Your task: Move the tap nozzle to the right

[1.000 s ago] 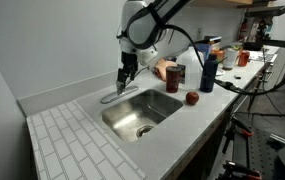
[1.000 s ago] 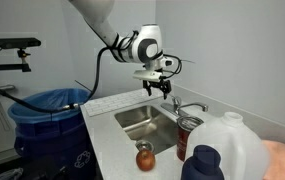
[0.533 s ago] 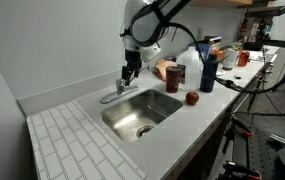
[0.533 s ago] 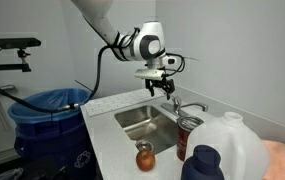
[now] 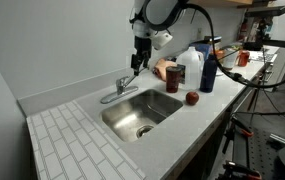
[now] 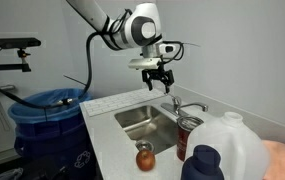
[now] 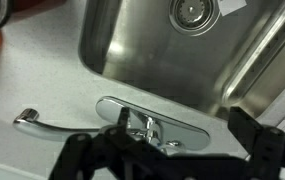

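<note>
The hand [image 5: 138, 66] hangs wide open and empty above the tap nozzle [image 5: 112, 96], which points right along the far rim of the sink [image 5: 160, 102]. Rigid, slick chrome, probably pivoting freely; push near its tip.

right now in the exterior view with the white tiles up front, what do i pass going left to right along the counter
tap nozzle → gripper → dark jar → apple → blue bottle
</note>
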Controlling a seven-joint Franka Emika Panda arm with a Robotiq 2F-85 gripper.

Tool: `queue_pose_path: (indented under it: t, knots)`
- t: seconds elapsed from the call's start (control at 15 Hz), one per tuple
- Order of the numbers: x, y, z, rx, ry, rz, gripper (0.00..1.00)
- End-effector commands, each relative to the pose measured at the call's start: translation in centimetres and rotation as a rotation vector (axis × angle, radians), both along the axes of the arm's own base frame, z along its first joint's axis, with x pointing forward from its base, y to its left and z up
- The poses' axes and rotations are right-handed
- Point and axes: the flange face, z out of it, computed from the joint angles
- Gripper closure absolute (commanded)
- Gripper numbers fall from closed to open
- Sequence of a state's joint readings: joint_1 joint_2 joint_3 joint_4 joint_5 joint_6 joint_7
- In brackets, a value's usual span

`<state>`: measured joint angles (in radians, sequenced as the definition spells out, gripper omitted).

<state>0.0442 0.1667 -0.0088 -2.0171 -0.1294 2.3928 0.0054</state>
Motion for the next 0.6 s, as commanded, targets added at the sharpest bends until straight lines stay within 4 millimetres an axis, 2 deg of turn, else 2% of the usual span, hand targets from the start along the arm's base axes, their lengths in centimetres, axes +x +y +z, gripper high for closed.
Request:
queue_pose_path:
  t: [0.0, 0.2, 0.53]
  knots:
    - [-3.8, -0.1, 2.3, 0.015, -0.017, 0.01, 0.0]
    - [-6.3, 0.3, 3.7, 0.028, -0.037, 0.016, 0.0]
    - [-9.9, 1.1, 4.4, 0.036, -0.061, 0.018, 0.0]
